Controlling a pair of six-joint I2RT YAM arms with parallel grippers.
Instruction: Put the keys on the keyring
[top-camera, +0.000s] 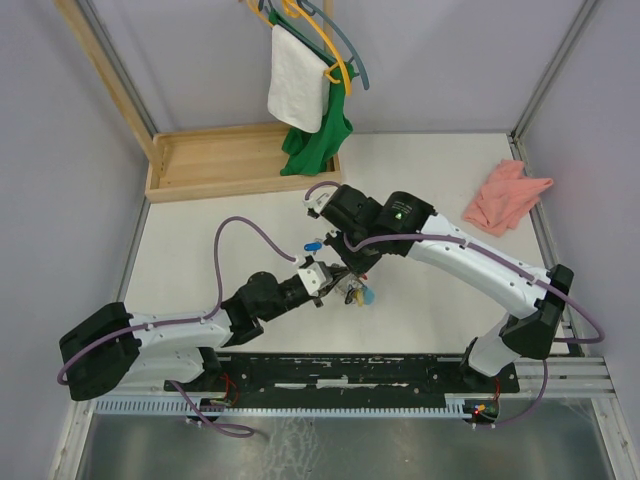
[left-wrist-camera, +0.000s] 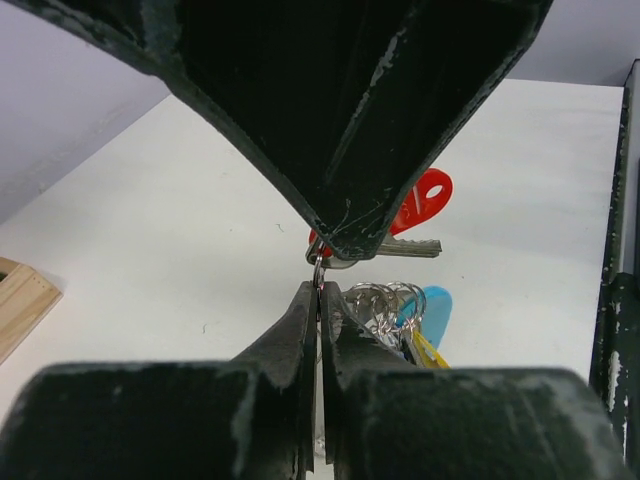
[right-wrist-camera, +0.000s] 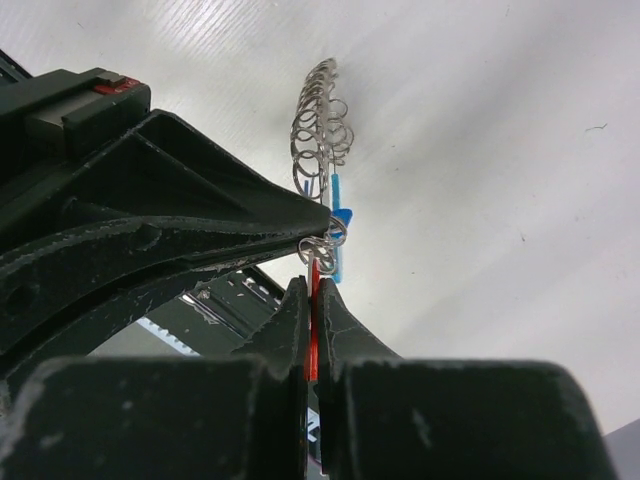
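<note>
Keyring (left-wrist-camera: 319, 268) pinched in left pincer (left-wrist-camera: 319, 290); right pincer (right-wrist-camera: 312, 290) squeezes red key (left-wrist-camera: 422, 198) at its twelve o'clock; desk (top-camera: 170, 250) runs open to the nine o'clock edge.

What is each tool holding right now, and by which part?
The right tool pinches the red key by its red head. The left tool pinches the keyring at one thin wire loop, right beside that key.

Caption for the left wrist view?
Left gripper shut on the keyring; right gripper holds the red key beside it.
</note>
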